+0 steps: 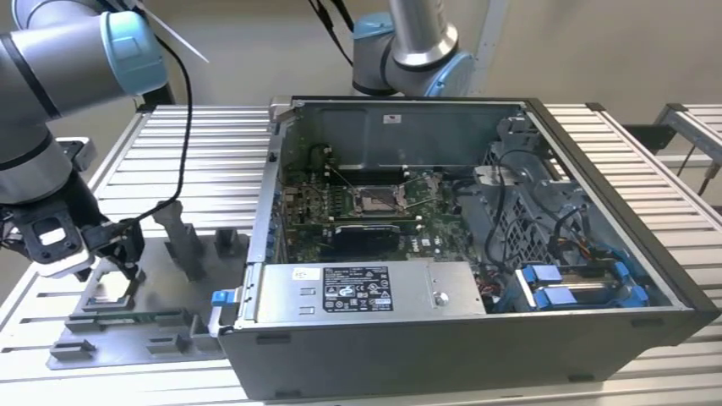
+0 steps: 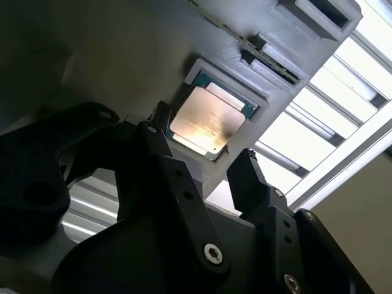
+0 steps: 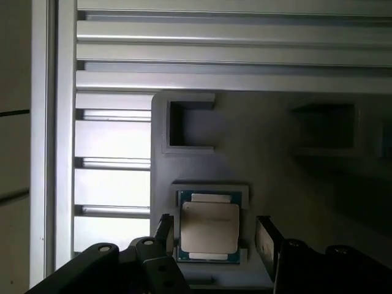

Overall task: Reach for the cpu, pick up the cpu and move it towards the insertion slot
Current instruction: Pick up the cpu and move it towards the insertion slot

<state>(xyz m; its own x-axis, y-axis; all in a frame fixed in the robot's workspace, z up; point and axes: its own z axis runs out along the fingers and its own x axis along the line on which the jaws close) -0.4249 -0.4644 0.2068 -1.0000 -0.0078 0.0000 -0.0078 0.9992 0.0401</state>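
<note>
The cpu (image 3: pixel 210 226) lies in a grey tray (image 3: pixel 263 159) pocket, eight o'clock from the computer case (image 1: pixel 451 355) in the exterior view; the gripper (image 3: pixel 214 223) straddles it, spread wide.

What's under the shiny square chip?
The silvery square metal-topped chip lies in a square pocket of the grey plastic tray, with the black pincer open and straddling it. The chip covers the pocket's floor, so that stays hidden.

The counter (image 1: pixel 186 152) is a top of ribbed aluminium slats. Directly on it sit a grey plastic tray (image 1: pixel 135 326), toward the exterior view's left, and just beside it an open computer case (image 1: pixel 451 355).
</note>
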